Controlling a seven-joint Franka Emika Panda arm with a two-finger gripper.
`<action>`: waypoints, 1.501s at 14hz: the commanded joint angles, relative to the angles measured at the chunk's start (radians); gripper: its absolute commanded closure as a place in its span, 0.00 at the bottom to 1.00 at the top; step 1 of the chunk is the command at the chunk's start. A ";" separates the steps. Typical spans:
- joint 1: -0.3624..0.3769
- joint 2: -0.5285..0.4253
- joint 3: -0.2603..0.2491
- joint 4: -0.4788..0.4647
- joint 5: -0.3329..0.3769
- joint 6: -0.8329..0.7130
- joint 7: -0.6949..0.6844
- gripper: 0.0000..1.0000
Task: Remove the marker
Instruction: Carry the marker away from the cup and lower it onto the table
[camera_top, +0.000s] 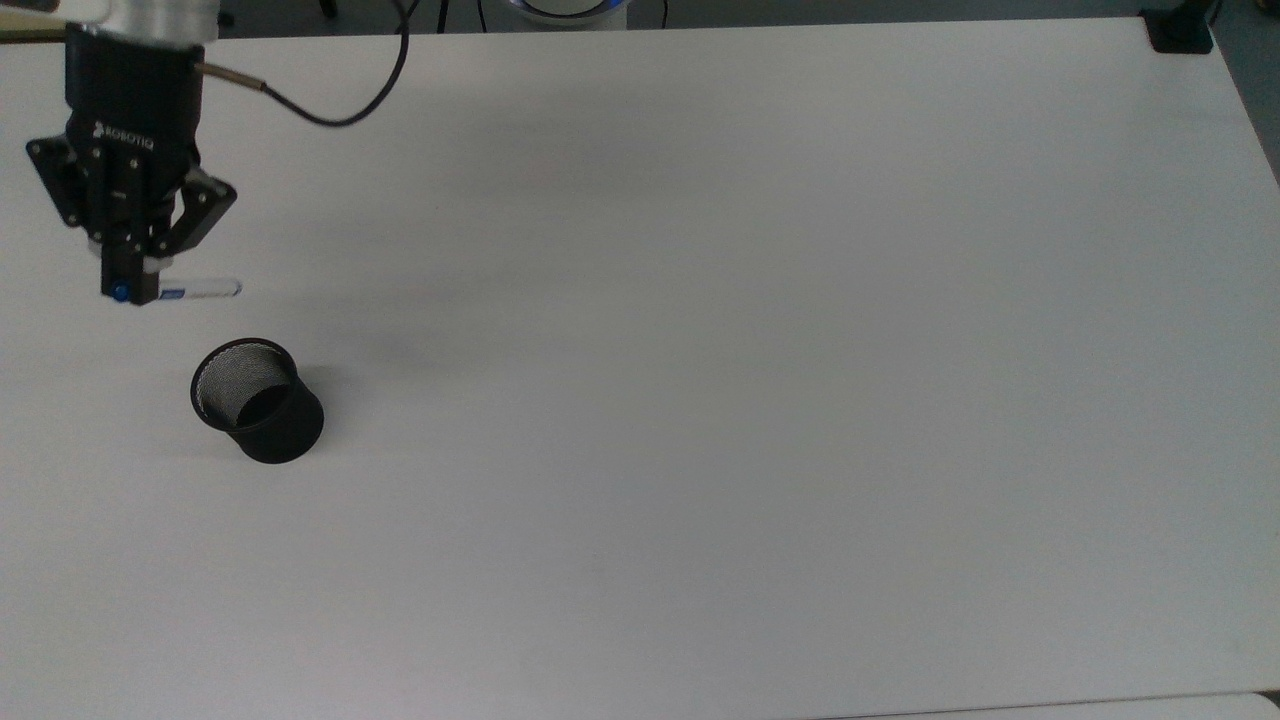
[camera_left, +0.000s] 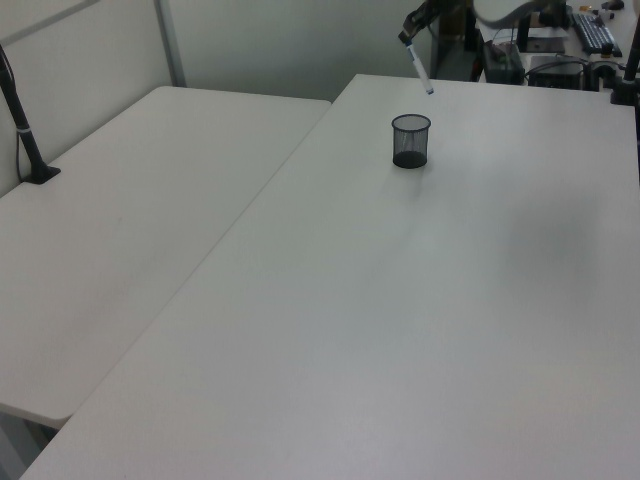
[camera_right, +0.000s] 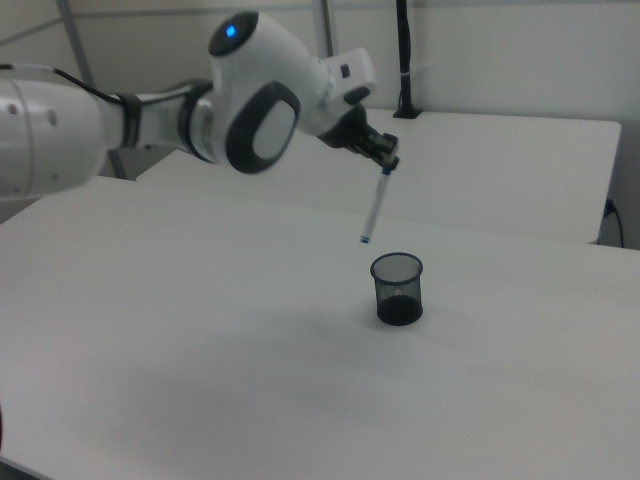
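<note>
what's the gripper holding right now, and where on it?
The gripper holds the marker, pinched at its blue capped top end; the white barrel hangs free in the air, clear of the mesh cup.
</note>
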 joint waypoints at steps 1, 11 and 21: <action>0.015 -0.087 0.061 -0.038 0.031 -0.301 0.012 0.99; 0.059 0.111 0.172 -0.048 0.083 -0.594 -0.011 0.98; 0.120 0.220 0.172 -0.092 0.042 -0.407 -0.002 0.89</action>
